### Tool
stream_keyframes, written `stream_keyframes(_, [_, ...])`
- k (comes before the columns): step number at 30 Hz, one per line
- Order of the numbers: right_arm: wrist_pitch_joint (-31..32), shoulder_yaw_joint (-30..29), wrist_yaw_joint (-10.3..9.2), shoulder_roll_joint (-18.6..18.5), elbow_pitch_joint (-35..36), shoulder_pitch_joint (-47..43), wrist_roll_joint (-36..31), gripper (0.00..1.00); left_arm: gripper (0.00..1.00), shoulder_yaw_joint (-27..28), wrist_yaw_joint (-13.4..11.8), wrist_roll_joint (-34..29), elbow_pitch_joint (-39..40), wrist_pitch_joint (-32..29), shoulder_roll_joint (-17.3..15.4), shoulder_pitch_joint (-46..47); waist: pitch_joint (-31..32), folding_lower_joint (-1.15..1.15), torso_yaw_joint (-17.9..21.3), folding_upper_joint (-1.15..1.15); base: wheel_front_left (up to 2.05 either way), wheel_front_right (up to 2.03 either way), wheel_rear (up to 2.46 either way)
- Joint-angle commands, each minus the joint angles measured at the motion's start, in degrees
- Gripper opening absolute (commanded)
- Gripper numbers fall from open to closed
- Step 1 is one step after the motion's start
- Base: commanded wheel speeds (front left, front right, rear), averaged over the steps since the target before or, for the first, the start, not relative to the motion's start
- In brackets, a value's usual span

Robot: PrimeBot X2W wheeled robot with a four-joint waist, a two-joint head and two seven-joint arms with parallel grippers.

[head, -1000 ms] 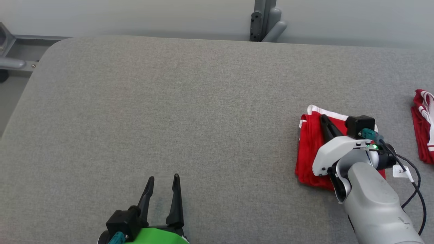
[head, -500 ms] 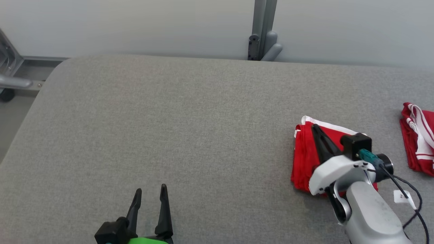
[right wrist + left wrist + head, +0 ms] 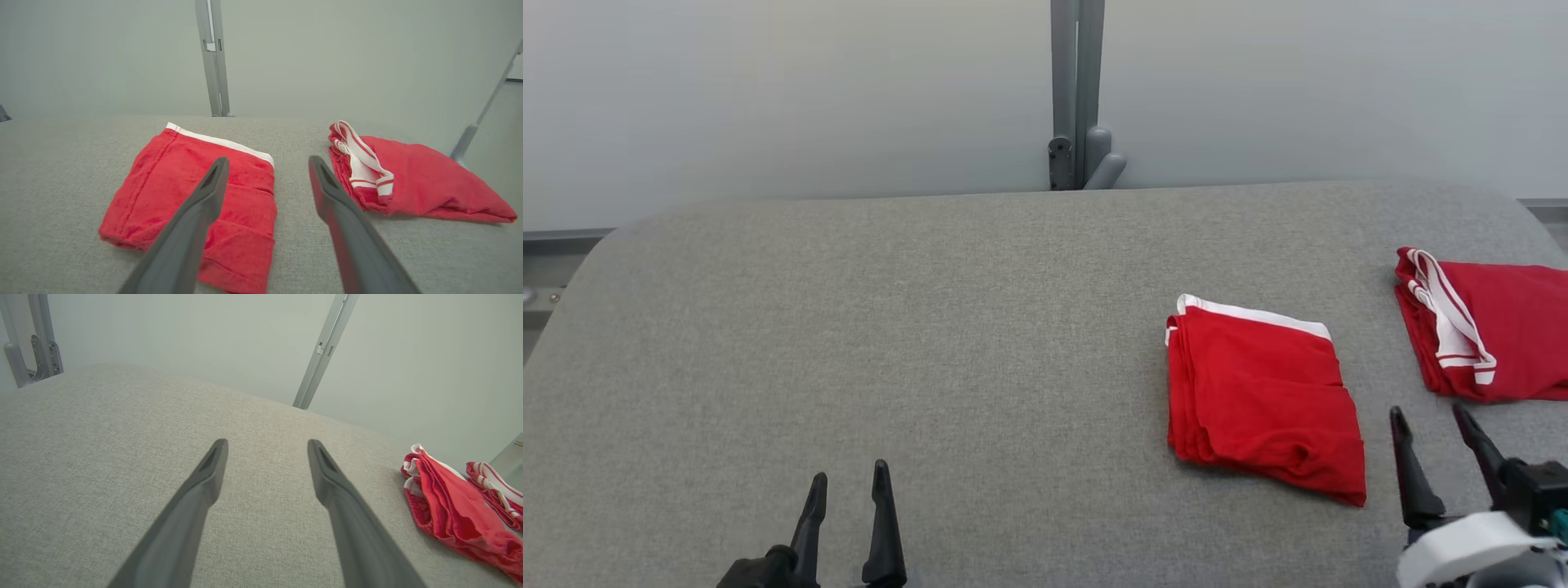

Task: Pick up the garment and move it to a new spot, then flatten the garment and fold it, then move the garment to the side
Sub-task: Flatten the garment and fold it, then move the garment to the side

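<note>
A broad grey padded table (image 3: 931, 327) takes up most of what's in front of me, its far corners rounded. Behind it runs a plain pale wall (image 3: 768, 98), with a grey metal post (image 3: 1076, 90) standing upright against it just past the middle of the table's far edge.

On the right half of the table lies the garment (image 3: 1258, 400), red, folded into a neat flat oblong, with a white band along its far edge and the stacked layers showing down its left side. Its near right corner is slightly rumpled. Nothing touches it.

Farther right, close to the table's right edge, lies a second red piece (image 3: 1494, 335), folded more loosely, with white striped trim at its left end. A strip of bare grey cloth separates the two.

The right gripper (image 3: 1429, 412) sits at the near right, just beside the garment's near right corner and clear of it, roughly in line with the gap between the two red pieces. Its fingers point away from me and are spread wide, with nothing between them.

The left gripper (image 3: 849, 472) is at the near edge, left of centre, well apart from the garment, over bare table. Its fingers are spread too, and empty.
</note>
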State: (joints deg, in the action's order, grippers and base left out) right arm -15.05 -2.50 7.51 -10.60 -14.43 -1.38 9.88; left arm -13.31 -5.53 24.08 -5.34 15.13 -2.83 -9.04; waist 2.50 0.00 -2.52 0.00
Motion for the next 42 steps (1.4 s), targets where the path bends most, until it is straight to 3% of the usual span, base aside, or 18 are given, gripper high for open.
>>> stream_keyframes(1, [-0.14,-2.16,-0.05,0.09,1.64,-2.41,-0.54,1.0,1.0,0.61,0.42,-0.85,0.58,-0.02,-0.15,-0.8,1.2,0.0,1.34,0.0,0.0,0.0,0.0])
stream_keyframes(12, [-0.15,-5.42,-0.05,-0.58,5.83,-9.04,-1.54,1.0,1.0,2.31,4.51,-4.4,-1.67,-0.02,-0.16,-2.75,1.52,0.0,2.1,0.0,0.0,0.0,0.0])
stream_keyframes(30, [-0.15,-5.63,-0.05,-0.4,6.18,-7.03,-1.56,1.0,1.0,2.87,4.38,-4.6,-3.75,-0.02,-0.15,-4.42,1.87,0.0,0.48,0.0,0.0,0.0,0.0])
stream_keyframes(35, [-0.14,-5.15,-0.05,-0.95,4.13,-6.28,1.39,1.0,1.0,2.86,3.89,-4.46,-2.84,-0.02,-0.15,-5.03,2.35,0.0,0.09,0.0,0.0,0.0,0.0])
stream_keyframes(42, [2.51,-0.83,-0.05,-6.64,-0.88,-0.38,11.35,1.0,1.0,2.98,3.92,-4.71,-1.9,-0.02,-0.15,-5.82,1.95,0.0,0.04,0.0,0.0,0.0,0.0])
